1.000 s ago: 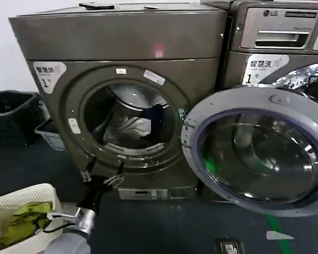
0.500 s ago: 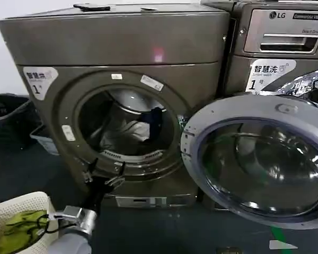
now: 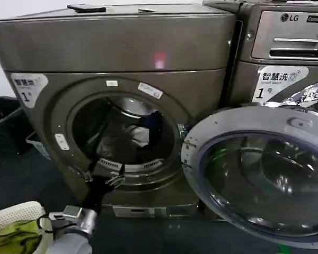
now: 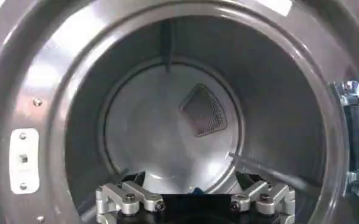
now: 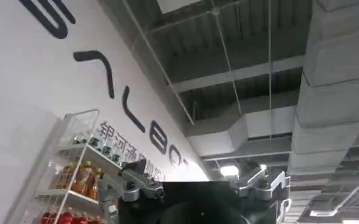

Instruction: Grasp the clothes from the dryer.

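Left tool (image 3: pixel 102 178) hovers at the lower rim of the dryer (image 3: pixel 116 47) porthole, fingers spread and holding nothing. Its round door (image 3: pixel 265 177) hangs open to the right. Inside the drum, the clothes (image 3: pixel 130 136) lie heaped. Right tool (image 5: pixel 194 185) points ceilingward, spread wide.

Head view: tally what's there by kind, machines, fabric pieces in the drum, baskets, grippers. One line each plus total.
Front-loading machines: 2, the dryer and the LG machine
Clothes pieces in the drum: 2, one pale, one dark
Baskets: 3, white basket, dark bin, light grey basket
Grippers: 1, left gripper at the porthole's lower rim
Total: 8
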{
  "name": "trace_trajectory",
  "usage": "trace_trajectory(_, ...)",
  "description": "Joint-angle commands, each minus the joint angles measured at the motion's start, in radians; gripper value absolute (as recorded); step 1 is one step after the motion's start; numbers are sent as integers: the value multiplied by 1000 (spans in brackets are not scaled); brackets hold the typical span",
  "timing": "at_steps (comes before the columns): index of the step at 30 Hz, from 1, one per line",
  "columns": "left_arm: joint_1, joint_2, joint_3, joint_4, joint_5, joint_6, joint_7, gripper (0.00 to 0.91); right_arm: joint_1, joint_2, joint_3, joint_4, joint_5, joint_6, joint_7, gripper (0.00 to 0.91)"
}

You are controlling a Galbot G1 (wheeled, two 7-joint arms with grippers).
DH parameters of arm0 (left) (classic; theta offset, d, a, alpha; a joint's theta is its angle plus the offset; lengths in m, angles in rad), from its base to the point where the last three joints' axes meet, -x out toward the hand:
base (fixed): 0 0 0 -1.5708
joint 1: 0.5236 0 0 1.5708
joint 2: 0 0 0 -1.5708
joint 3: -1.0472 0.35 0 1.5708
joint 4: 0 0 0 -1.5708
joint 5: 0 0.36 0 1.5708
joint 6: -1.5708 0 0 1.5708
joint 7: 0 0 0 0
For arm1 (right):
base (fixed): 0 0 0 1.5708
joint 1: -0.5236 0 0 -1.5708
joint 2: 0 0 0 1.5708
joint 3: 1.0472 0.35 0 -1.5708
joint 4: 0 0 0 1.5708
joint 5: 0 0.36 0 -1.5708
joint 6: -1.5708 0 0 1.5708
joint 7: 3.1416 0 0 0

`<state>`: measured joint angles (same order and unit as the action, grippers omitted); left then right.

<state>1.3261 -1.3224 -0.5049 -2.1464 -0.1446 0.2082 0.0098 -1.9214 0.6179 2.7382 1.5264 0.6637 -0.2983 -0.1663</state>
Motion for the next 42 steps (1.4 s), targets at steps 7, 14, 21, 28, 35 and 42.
trace_trajectory(7, -1, -1, 1, 1, 0, 0, 1, 907, 1, -1, 0, 0, -1, -1, -3, 907)
trace_trajectory(14, -3, -2, 2, 3, 1, 0, 2, 907, 3, 0, -1, 2, -1, 0, -3, 907)
trace_trajectory(21, -5, 4, 3, 7, 1, -1, 2, 907, -3, 8, -3, 19, -9, -29, -4, 907)
trace_trajectory(28, 1, 2, 3, 4, 1, -4, 2, 907, -6, 6, 0, 21, -4, -12, -12, 907)
trace_trajectory(35, -2, -2, 7, 5, 1, -4, 2, 907, -13, 6, 4, 19, 1, -10, -7, 907)
trace_trajectory(42, -14, -4, 5, 12, 0, -6, 2, 907, -21, 10, 10, 20, 1, -7, -5, 907)
